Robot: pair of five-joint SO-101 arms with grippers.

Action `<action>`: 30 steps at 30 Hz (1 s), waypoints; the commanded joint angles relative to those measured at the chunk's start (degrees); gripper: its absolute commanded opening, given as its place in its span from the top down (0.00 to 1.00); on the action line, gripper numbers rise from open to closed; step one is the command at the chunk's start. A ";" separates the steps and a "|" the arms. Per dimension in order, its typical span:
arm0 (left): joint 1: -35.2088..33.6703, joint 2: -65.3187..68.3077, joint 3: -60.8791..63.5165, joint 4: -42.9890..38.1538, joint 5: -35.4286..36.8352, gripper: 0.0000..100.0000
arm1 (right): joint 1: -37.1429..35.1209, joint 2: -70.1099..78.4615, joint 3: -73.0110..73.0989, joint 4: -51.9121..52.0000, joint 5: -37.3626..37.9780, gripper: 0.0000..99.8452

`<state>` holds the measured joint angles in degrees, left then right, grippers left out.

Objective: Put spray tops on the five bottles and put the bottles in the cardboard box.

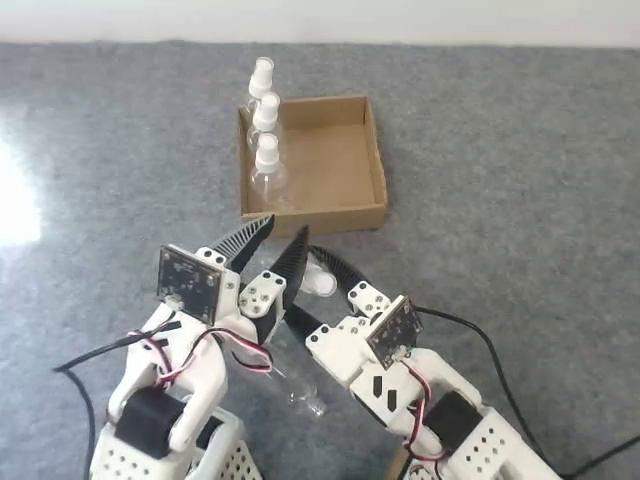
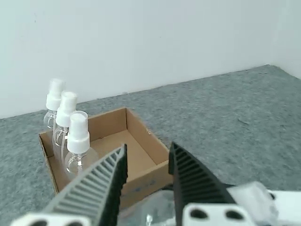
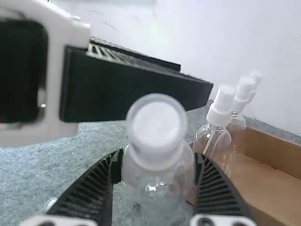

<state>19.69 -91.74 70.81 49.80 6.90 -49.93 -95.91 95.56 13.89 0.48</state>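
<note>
Clamped between the right gripper's [image 3: 156, 162] black ribbed jaws is a clear plastic bottle with a round white top [image 3: 157, 141], touched on both sides of its body. Just behind that top runs one black jaw of the left gripper [image 1: 285, 228]. In the high view, the held bottle's white top sits just beside that jaw, near the front wall of the box.

From the left wrist, the left gripper's jaws stand apart and the box shows through the gap between them.

Beyond both grippers, an open, shallow brown cardboard box [image 1: 315, 215] rests on the grey, carpet-like tabletop [image 1: 500, 150]. Three clear bottles with white spray tops stand upright in a row along one of its side walls. The nearest bottle [image 1: 268, 170] and the middle bottle [image 1: 265, 118] are inside. The farthest bottle [image 1: 262, 80] stands at the far corner, and I cannot tell whether its base is within the wall.

Between the two arms' bases, another clear bottle [image 1: 300, 385] lies on its side on the tabletop, partly under the arms.
</note>
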 commanded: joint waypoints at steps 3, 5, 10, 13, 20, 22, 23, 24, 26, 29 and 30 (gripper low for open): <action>0.26 -0.18 -0.04 0.97 -0.79 0.87 | 1.89 -1.36 1.23 -1.10 -0.18 0.90; 0.09 -0.18 -0.22 0.88 -0.79 0.87 | 1.89 -1.36 1.23 -1.10 -0.26 0.90; 0.00 -0.26 -0.57 0.70 -0.88 0.87 | 1.89 -1.19 1.23 -1.10 -0.18 0.90; -2.37 -0.26 -3.12 1.23 -0.79 0.87 | 1.89 -0.92 1.23 -1.01 -0.18 0.90; -9.41 -0.26 -7.96 3.43 -0.62 0.87 | 1.89 -1.36 1.23 1.80 -0.09 0.90; -9.41 -0.26 -9.36 3.43 -0.62 0.87 | 1.98 -1.36 1.23 2.07 -0.09 0.90; -9.41 -0.26 -10.07 3.52 -0.62 0.87 | 1.98 -1.36 1.23 2.77 -0.09 0.90; -9.41 -0.26 -10.77 3.96 -0.88 0.87 | 2.15 -1.36 1.23 3.38 -0.09 0.90; -10.20 -0.26 -12.88 5.54 -1.05 0.87 | 3.38 -1.36 1.23 3.74 -0.09 0.90; -14.77 -0.26 -16.31 7.56 -1.05 0.87 | 5.58 -1.36 1.23 3.56 -0.09 0.90; -16.88 -0.26 -17.01 8.00 -1.05 0.87 | 6.02 -1.36 1.14 3.47 -0.09 0.90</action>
<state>7.91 -91.65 59.74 55.87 6.20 -45.71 -96.00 95.56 17.32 0.48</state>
